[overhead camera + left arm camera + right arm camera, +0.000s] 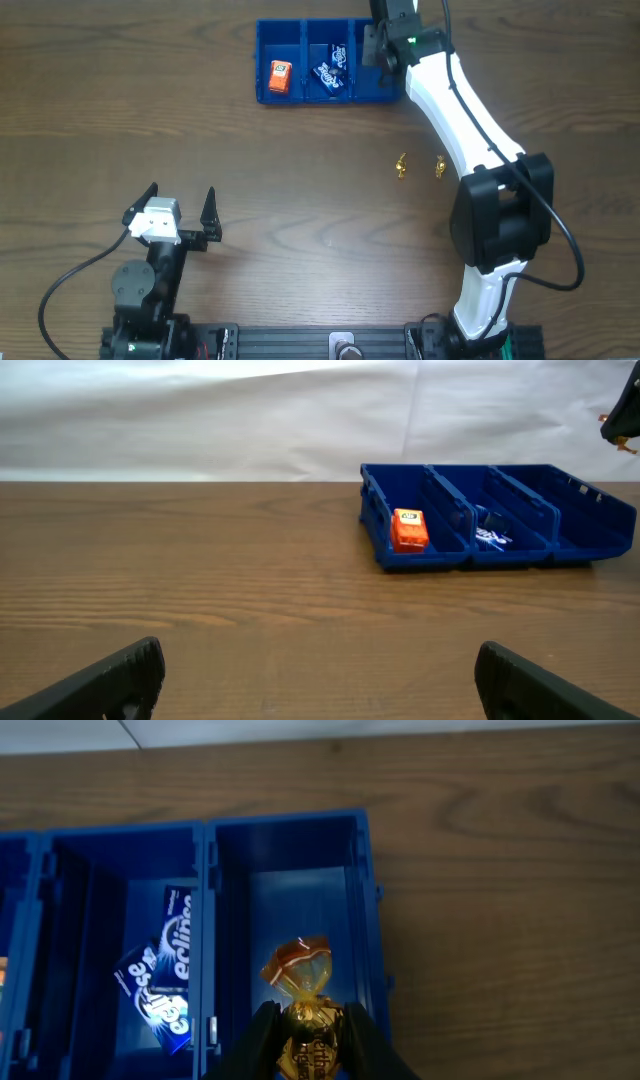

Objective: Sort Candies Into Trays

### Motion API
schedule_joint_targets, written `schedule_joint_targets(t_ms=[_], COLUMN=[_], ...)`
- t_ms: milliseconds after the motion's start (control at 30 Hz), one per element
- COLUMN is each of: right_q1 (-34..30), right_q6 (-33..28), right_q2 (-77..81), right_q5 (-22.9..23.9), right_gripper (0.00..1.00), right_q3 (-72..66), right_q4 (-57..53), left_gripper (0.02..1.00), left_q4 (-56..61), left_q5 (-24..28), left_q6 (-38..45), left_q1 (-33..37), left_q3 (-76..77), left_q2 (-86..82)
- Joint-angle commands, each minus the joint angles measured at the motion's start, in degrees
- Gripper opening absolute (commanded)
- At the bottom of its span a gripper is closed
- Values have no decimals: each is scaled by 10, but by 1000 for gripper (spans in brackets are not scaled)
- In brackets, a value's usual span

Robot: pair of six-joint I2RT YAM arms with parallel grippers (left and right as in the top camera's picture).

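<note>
A blue tray (pixel 262 60) with three compartments stands at the table's far side. Its left compartment holds an orange candy (pixel 280 76), its middle one blue-wrapped candies (pixel 331 68). My right gripper (pixel 308 1038) is shut on a gold-wrapped candy (pixel 302 982) and hangs over the tray's right compartment (pixel 290 900), which looks bare. Two more gold candies (pixel 401 165) (pixel 439 166) lie on the wood nearer the right arm. My left gripper (pixel 181 203) stands open near the table's front left, with nothing between its fingers; the tray (pixel 580 520) lies far ahead of it.
Bare wooden table (pixel 200 130) stretches between the left gripper and the tray. The right arm's white link (pixel 460 105) runs over the table beside the two loose gold candies. A white backdrop (pixel 200 420) stands behind the table.
</note>
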Motion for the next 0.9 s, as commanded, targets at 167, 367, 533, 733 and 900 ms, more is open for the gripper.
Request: schedule_joint_targets(t_ms=[167,367,533,733,900], right_q1=[-6,-2,0,0,-3], right_q6=[-11,-11,-11,-10,-10], right_q2=[7,18,19,-12,-75], right_q5=[1,-17,-26,-36,-37], right_gripper=[36,439,603,617,614], right_q3=[18,18,18,18,14], right_q4=[8,17,20,-50,-151], left_gripper=[996,998,998,998,998], left_q4=[-19,-19,-19,-19,-19], left_q5=[12,12,12,12,12], left_q6=[-6,-6,-6,-6,-6], left_q1=[3,3,3,3,3], left_q3=[-11,-11,-11,-11,-11], left_q2=[-4,-4,-4,-4,-4])
